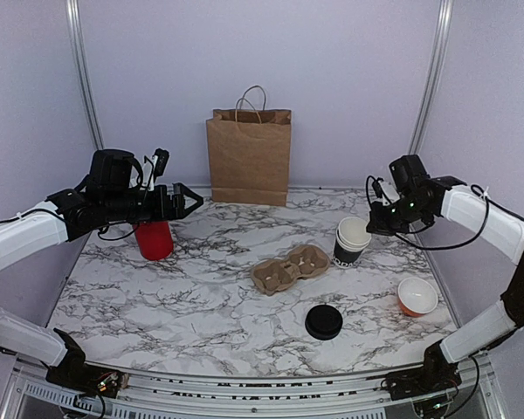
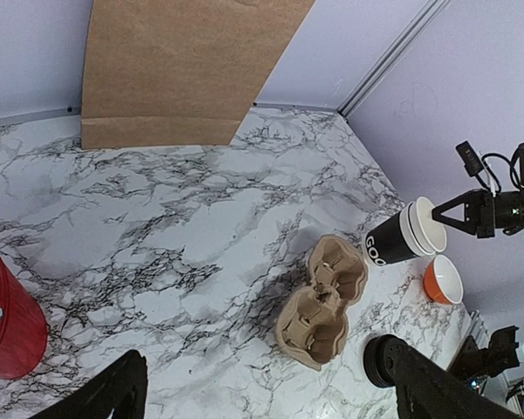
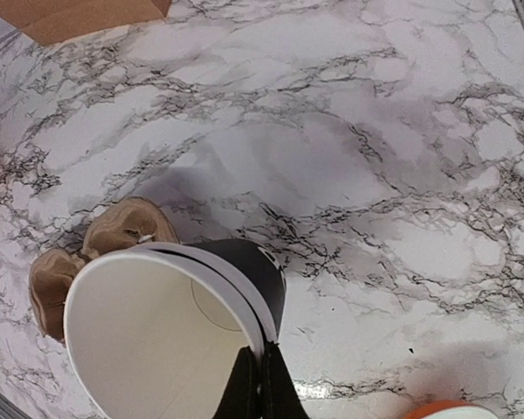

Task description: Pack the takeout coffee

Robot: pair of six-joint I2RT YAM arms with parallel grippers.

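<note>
Marble tabletop (image 1: pixel 183 297) is bearing the black cup (image 3: pixel 255 272), likely light, crushable, best held mid-wall. Right claw (image 3: pixel 260 367) is seemingly pinching the white inner cup (image 3: pixel 157 349) at its rim; left claw (image 1: pixel 192 202) is gaping.

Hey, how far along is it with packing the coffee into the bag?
Nothing is packed yet. The right gripper pinches the rim of the black cup, standing beside the cardboard carrier. Left to do: carrying it to the bag at the back; the lid lies apart.

Two cups (image 1: pixel 351 242), one bag (image 1: pixel 249 157), carrier (image 1: pixel 290 267), lid (image 1: pixel 323 322), bowl (image 1: pixel 417 296), holder (image 1: pixel 154 239)
</note>
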